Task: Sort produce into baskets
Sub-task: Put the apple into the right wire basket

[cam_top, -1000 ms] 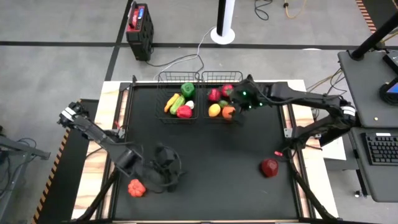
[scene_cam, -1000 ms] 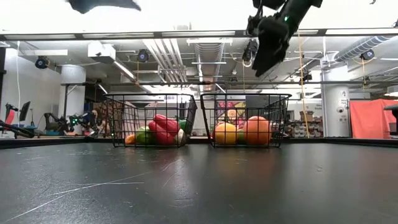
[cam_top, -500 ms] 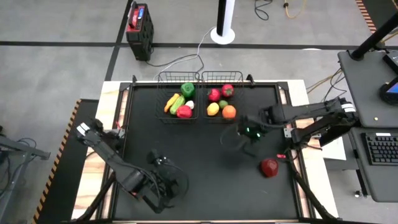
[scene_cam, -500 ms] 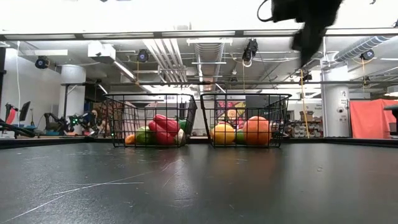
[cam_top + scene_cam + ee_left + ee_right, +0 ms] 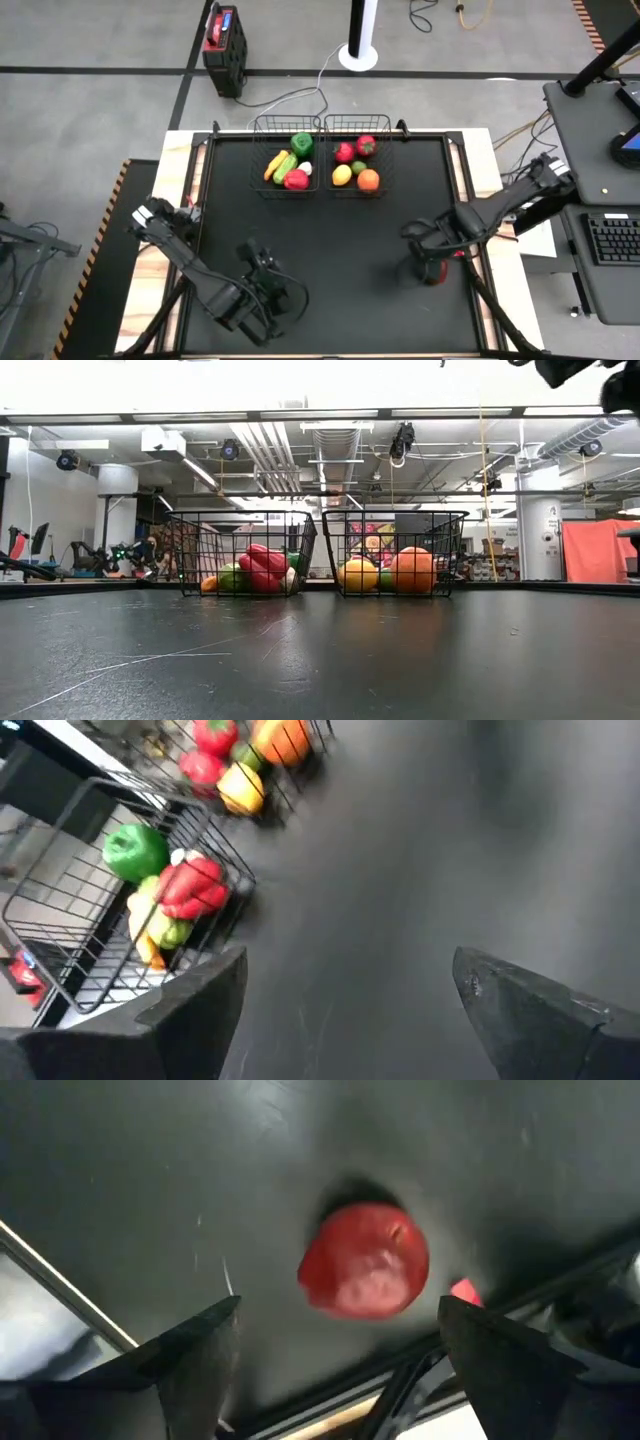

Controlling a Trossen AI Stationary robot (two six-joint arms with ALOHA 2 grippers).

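Note:
Two black wire baskets stand at the table's far edge. The left basket (image 5: 289, 157) holds green, red, orange and yellow pieces; the right basket (image 5: 357, 157) holds red, yellow and orange pieces. A red apple (image 5: 365, 1262) rests on the table near the right edge, and also shows in the high view (image 5: 434, 272). My right gripper (image 5: 340, 1302) hangs open above the apple, one finger on either side, touching nothing; in the high view (image 5: 422, 252) it partly covers the apple. My left gripper (image 5: 350, 960) is open and empty over bare table at the near left (image 5: 272, 292).
A small red object (image 5: 462, 1291) lies at the table's right edge beside the apple. The black table top (image 5: 340, 240) is bare between the baskets and the arms. Both baskets show in the low view (image 5: 245, 555) and in the left wrist view (image 5: 180, 890).
My right gripper has swung from over the right basket toward the table's near right and now hangs above the red apple. My left arm has moved toward the near edge; the red-orange piece seen beside it a second ago no longer shows.

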